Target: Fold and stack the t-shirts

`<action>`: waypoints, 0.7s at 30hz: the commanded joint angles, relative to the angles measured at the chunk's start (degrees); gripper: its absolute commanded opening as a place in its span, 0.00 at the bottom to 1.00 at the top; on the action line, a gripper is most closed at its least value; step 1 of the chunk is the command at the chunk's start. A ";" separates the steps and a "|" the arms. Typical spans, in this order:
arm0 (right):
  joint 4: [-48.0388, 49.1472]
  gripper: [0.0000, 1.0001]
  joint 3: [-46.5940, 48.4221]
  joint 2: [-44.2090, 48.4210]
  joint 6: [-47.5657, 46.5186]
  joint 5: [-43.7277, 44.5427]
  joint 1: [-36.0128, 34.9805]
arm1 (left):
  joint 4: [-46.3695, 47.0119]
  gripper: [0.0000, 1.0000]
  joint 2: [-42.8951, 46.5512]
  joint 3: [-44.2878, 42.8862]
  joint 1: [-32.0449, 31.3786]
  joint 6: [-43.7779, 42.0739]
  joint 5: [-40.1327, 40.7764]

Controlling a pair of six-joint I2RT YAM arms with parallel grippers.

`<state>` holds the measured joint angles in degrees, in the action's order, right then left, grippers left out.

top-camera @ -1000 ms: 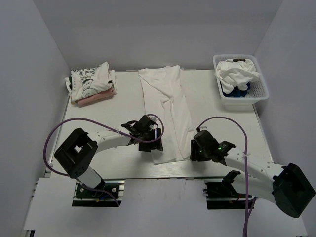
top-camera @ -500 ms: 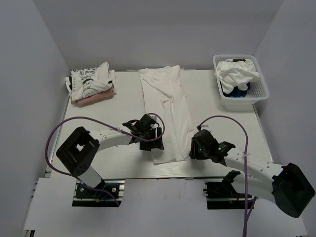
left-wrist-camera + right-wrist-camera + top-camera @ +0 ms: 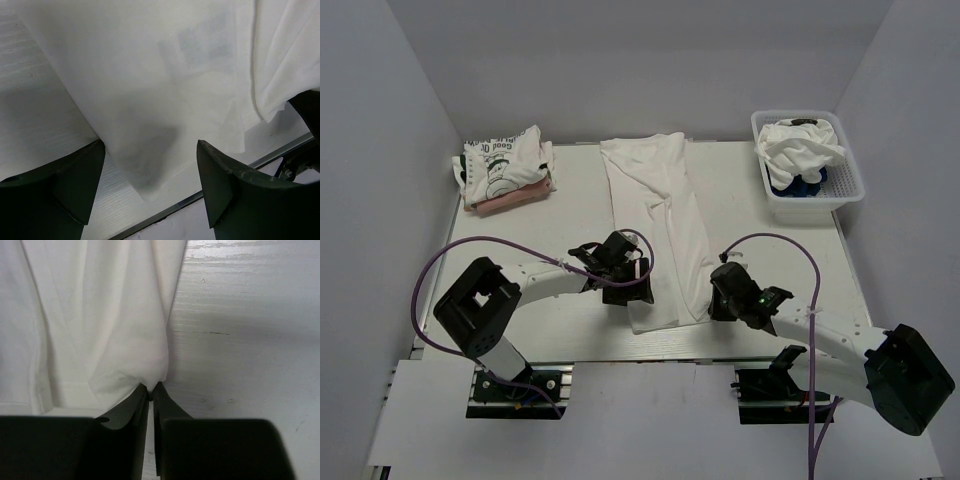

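Observation:
A white t-shirt [image 3: 660, 220] lies in a long lengthwise strip down the middle of the table. My left gripper [image 3: 633, 290] hovers over its near left corner. In the left wrist view that gripper [image 3: 150, 150] is open, its dark fingers [image 3: 225, 185] straddling the cloth corner [image 3: 145, 165] without touching it. My right gripper [image 3: 712, 300] sits at the shirt's near right edge. The right wrist view shows this gripper [image 3: 151, 386] shut, with a fold of the white t-shirt [image 3: 100, 315] pinched at its tips.
Folded t-shirts [image 3: 505, 168] are stacked at the back left, a printed white one on top of a pinkish one. A white lattice basket [image 3: 840, 195] at the back right holds crumpled white [image 3: 800, 145] and blue clothes. The table's front edge [image 3: 210, 192] runs just below the shirt corner.
My right gripper has closed on the shirt's near right edge and shifted slightly towards it. The left gripper has stayed open over the near left corner, hardly moving.

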<state>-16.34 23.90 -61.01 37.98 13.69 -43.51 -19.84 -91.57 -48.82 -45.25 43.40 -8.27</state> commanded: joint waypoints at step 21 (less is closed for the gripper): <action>-39.56 0.08 14.95 -13.87 13.35 11.53 -2.72 | -5.39 0.99 -1.51 1.09 0.34 -1.56 5.64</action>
<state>-48.21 36.62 -74.41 47.66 21.82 -45.54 -19.70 -91.05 -48.90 -45.56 43.51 -7.31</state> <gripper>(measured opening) 0.061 0.984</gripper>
